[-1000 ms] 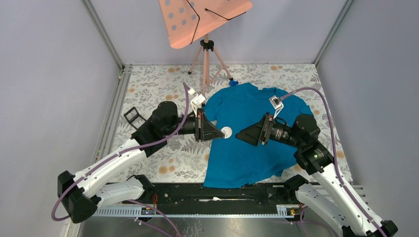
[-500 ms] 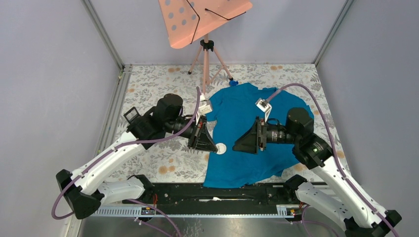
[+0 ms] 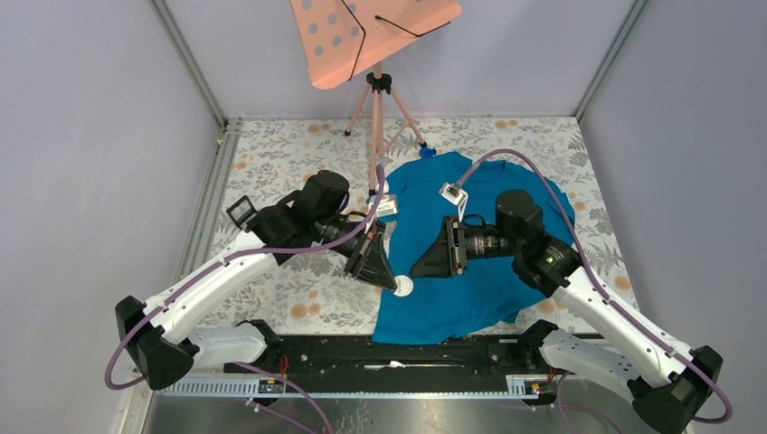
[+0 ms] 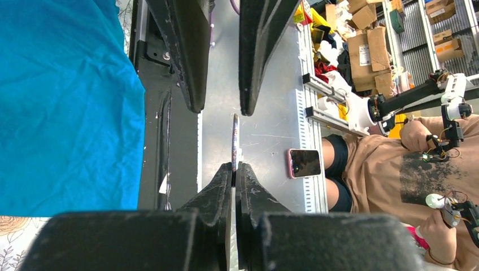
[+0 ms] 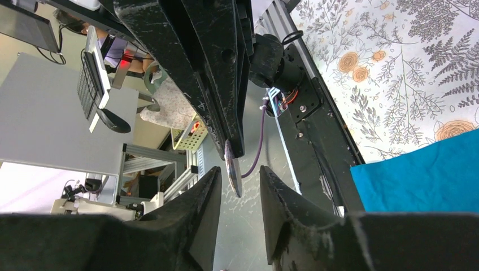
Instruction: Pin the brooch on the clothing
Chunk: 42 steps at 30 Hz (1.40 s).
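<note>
— Where is the brooch (image 4: 235,135) held?
— It is clamped edge-on in the left gripper (image 4: 234,167), over the clothing's (image 3: 470,235) left edge.
— And the right gripper (image 5: 240,169)?
— Its jaws are set apart just short of the brooch, not touching it. If they are closed off-centre, it may be twisted loose and dropped.

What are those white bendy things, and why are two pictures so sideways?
They are robot arms, a left arm and a right arm, each ending in a two-finger pincer. The big picture looks down from above; the other two come from small cameras on the arms' wrists. On the flowery table lies a blue T-shirt, with a pink stand behind it. The left gripper pinches a small round brooch. The right gripper has its fingers open just short of the brooch, gaps showing.
</note>
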### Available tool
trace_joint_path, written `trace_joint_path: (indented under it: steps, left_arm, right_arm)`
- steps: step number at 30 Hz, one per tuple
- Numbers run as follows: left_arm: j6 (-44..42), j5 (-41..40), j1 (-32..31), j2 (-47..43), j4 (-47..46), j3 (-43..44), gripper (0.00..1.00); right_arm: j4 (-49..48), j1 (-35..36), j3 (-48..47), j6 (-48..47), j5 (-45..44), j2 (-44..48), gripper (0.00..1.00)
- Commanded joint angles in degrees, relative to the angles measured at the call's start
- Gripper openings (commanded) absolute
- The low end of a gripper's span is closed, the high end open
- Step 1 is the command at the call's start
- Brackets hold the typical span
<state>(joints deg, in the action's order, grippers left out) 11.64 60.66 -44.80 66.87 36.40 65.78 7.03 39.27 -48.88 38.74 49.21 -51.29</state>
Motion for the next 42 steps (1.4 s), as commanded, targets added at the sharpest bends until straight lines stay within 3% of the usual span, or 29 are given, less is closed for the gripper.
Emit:
trace_joint_path:
  steps: [1, 9, 13, 18, 20, 22, 24, 26, 31, 35, 38, 42]
  left_arm:
    - [-1.8, 3.3, 0.2, 0.1, -0.9, 2.6, 0.00]
    - [-1.5, 3.4, 0.2, 1.0, -0.9, 2.9, 0.00]
    - [-1.4, 3.7, 0.2, 1.2, -0.9, 3.1, 0.00]
    - [-1.3, 3.9, 0.2, 1.2, -1.0, 2.9, 0.00]
    - [-1.4, 3.5, 0.2, 1.2, -1.0, 3.1, 0.00]
    - [-1.9, 1.5, 0.3, 0.7, -0.9, 3.6, 0.24]
    - [-1.9, -0.1, 1.0, -0.6, -1.8, 3.7, 0.65]
    - [0.2, -3.5, 2.2, -3.3, -6.9, 1.8, 0.86]
    - [9.3, -15.1, 3.9, -11.3, -20.7, -3.3, 0.92]
    - [26.5, -24.6, 3.9, -16.2, -42.6, -12.6, 0.92]
    - [36.8, -29.9, 3.8, -17.1, -56.7, -18.8, 0.92]
    - [44.3, -35.5, 2.7, -17.4, -65.7, -24.0, 0.91]
  right_arm:
    - [-2.4, 1.4, -0.8, -0.5, 2.4, -0.3, 0.37]
    - [-4.7, 4.9, -0.9, 0.3, 4.0, -1.6, 0.31]
    - [-4.4, 5.4, -0.6, 0.0, 3.4, -2.0, 0.21]
    - [-6.6, 5.7, 0.1, 0.9, 2.6, -2.2, 0.00]
    - [-6.3, 5.8, 0.1, 0.6, 1.7, -2.2, 0.00]
    - [-4.8, 5.8, 0.3, -0.8, -2.2, -1.2, 0.00]
    - [-0.3, 5.8, 0.0, -3.1, -11.7, 1.2, 0.00]
    - [2.3, 5.7, -0.1, -4.5, -22.0, 5.0, 0.00]
    - [0.4, 5.7, 1.5, -4.6, -35.3, 13.6, 0.00]
    - [-8.6, 5.7, 6.1, -1.6, -44.8, 18.9, 0.00]
    - [-14.5, 5.7, 8.5, -0.6, -47.5, 20.1, 0.00]
    - [-24.6, 5.8, 10.8, 2.2, -47.8, 20.1, 0.00]
